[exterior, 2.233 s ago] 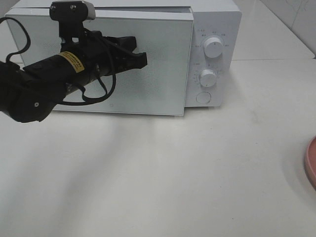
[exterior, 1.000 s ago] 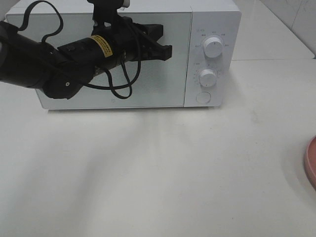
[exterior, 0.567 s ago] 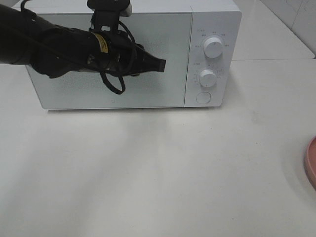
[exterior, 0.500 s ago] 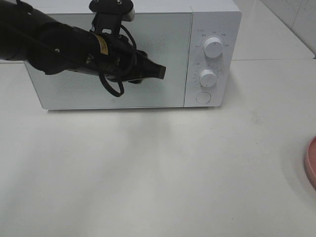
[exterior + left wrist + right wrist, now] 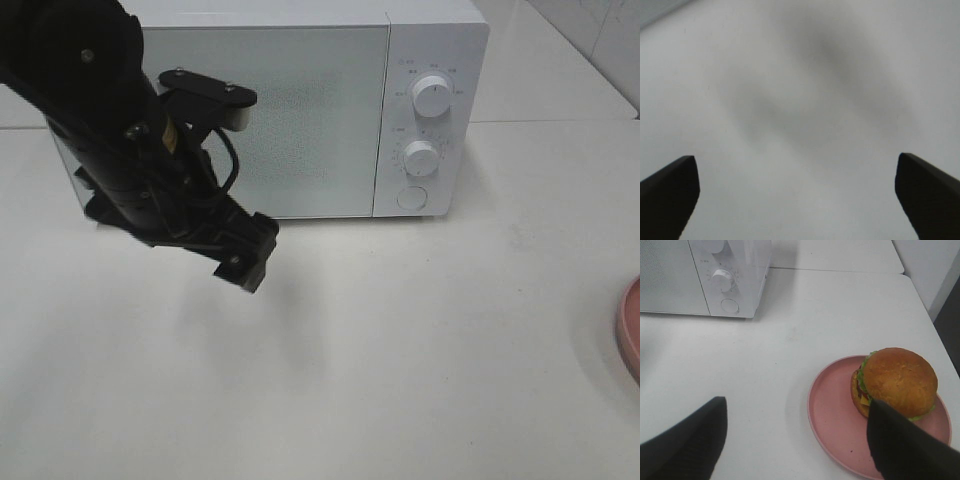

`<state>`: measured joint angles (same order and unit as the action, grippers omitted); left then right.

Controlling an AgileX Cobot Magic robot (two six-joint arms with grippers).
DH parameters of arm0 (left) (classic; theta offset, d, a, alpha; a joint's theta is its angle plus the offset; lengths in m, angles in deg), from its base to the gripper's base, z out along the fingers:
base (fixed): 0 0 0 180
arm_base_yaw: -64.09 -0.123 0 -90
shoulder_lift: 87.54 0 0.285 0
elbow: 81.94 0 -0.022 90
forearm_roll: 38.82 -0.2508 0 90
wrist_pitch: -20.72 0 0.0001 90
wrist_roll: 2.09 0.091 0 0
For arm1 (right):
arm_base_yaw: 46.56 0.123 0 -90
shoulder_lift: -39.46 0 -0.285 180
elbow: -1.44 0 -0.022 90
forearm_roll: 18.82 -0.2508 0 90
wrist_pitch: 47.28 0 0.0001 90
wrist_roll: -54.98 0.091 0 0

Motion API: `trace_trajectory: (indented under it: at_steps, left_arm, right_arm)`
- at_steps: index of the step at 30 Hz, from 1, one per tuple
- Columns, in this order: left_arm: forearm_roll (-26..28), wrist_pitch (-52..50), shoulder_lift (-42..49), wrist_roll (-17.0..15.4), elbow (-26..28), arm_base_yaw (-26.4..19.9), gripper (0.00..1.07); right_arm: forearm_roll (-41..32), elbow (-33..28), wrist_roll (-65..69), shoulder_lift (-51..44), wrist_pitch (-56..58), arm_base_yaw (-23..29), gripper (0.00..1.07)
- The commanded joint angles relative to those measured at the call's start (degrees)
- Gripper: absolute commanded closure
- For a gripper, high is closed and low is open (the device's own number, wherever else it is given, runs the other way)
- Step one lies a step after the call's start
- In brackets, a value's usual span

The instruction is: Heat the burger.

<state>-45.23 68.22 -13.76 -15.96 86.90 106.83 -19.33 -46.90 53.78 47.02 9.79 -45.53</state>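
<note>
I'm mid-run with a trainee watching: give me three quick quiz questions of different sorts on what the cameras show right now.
1. True or false: the microwave door is shut.
2. The burger sits on: A) the table B) the pink plate C) the microwave's top.
3. Fill in: the left gripper hangs over the bare table with its jaws ____.

Key
1. True.
2. B; the plate lies to the right of the microwave.
3. Open, holding nothing.

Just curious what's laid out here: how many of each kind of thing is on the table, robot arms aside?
Microwave: 1
Burger: 1
Pink plate: 1
Total: 3
</note>
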Motion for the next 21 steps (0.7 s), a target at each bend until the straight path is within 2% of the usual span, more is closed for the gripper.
trace_trajectory:
  at_steps: [1,5,7,8,9,10,11,12,13,14,15,16,17,18,19,20,21]
  left_arm:
    - [0.7,7.2,1.7,0.0,0.2,0.2,0.07]
    - [1.3,11.6,4.0,0.7,0.2,-0.6,0.07]
    - [2.8,12.3,5.9,1.5,0.1,-1.9,0.07]
    - [5.4,13.0,8.0,2.9,0.1,-4.4,0.07]
    - [5.4,13.0,8.0,2.9,0.1,-4.4,0.07]
    - [7.0,13.3,9.2,4.2,0.1,-6.0,0.07]
    - [9.9,14.0,11.7,7.2,0.1,-9.2,0.07]
    - [9.9,14.0,11.7,7.2,0.1,-9.2,0.07]
    - [11.4,14.3,13.1,8.8,0.1,-11.1,0.07]
    - [13.6,15.1,15.6,11.1,0.1,-15.0,0.07]
    - [13.6,15.1,15.6,11.1,0.1,-15.0,0.07]
    - [14.5,15.6,17.0,12.2,0.1,-17.2,0.07]
    - [15.1,16.6,19.7,13.3,0.1,-22.1,0.07]
    - [15.1,16.6,19.7,13.3,0.1,-22.1,0.07]
    - [15.1,17.4,20.6,13.9,0.1,-24.0,0.07]
    - [14.9,18.7,23.0,14.7,0.0,-28.8,0.07]
    - [14.9,18.7,23.0,14.7,0.0,-28.8,0.07]
  right_arm:
    - [-0.2,-0.1,-0.4,-1.5,0.1,-0.3,0.32]
    - [-0.2,-0.1,-0.4,-1.5,0.1,-0.3,0.32]
    - [-0.2,-0.1,-0.4,-1.5,0.1,-0.3,0.32]
    - [-0.2,-0.1,-0.4,-1.5,0.1,-0.3,0.32]
    - [-0.2,-0.1,-0.4,-1.5,0.1,-0.3,0.32]
    - [-0.2,-0.1,-0.4,-1.5,0.1,-0.3,0.32]
    - [-0.2,-0.1,-0.4,-1.5,0.1,-0.3,0.32]
    - [-0.2,-0.1,-0.4,-1.5,0.1,-0.3,0.32]
    - [-0.2,-0.1,-0.4,-1.5,0.1,-0.3,0.32]
    - [-0.2,-0.1,-0.4,-1.5,0.1,-0.3,0.32]
    - [-0.2,-0.1,-0.4,-1.5,0.1,-0.3,0.32]
    - [-0.2,-0.1,-0.4,-1.5,0.1,-0.3,0.32]
    - [-0.2,-0.1,-0.4,-1.5,0.1,-0.3,0.32]
    - [-0.2,-0.1,-0.4,-1.5,0.1,-0.3,0.32]
    - [-0.2,-0.1,-0.4,-1.5,0.1,-0.3,0.32]
    - [-0.2,-0.1,-0.4,-1.5,0.1,-0.3,0.32]
    - [-0.2,-0.1,-0.4,-1.5,0.1,-0.3,0.32]
